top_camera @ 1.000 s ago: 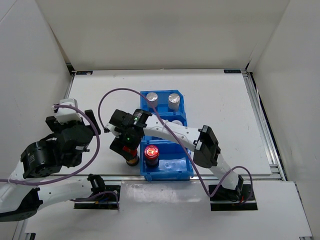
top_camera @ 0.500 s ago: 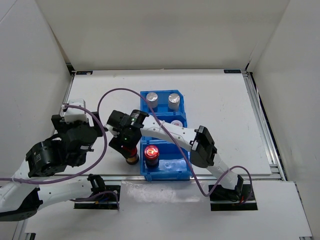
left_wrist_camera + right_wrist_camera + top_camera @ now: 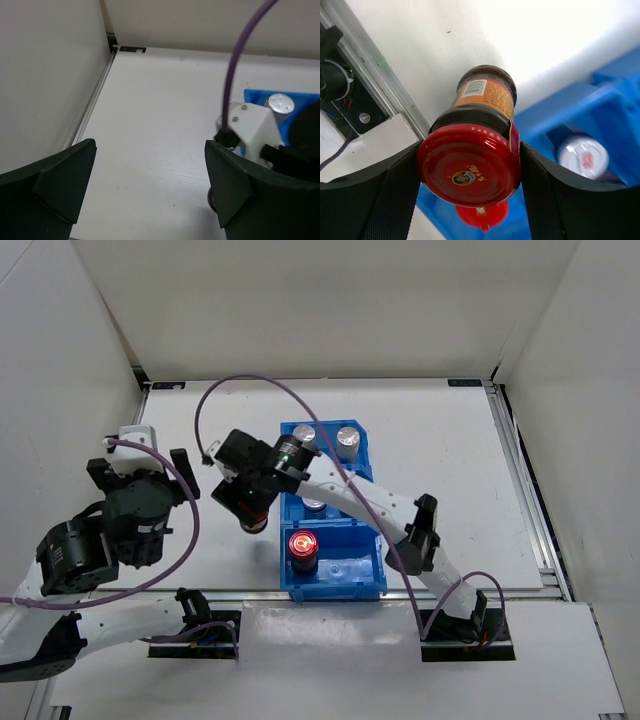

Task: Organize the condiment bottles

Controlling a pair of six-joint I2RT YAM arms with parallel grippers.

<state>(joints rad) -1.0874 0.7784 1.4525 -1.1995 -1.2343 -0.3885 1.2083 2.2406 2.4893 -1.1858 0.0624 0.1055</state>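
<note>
Right wrist | right claw (image 3: 470, 147) grasping red-capped bottle (image 3: 468, 172) | orange label (image 3: 490, 97), barcode, print illegible | left claw (image 3: 150, 150) released

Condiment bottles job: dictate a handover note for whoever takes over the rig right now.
Left claw: open, empty, off to the left of the blue bin.
Right claw: shut on a dark red-capped bottle, just left of the bin.
Done: silver-capped bottles in the far compartment, a white-capped bottle in the middle, a second red-capped bottle in the near one.
Left: put the held bottle in the near compartment. The arm hides part of the middle one, so check it.
</note>
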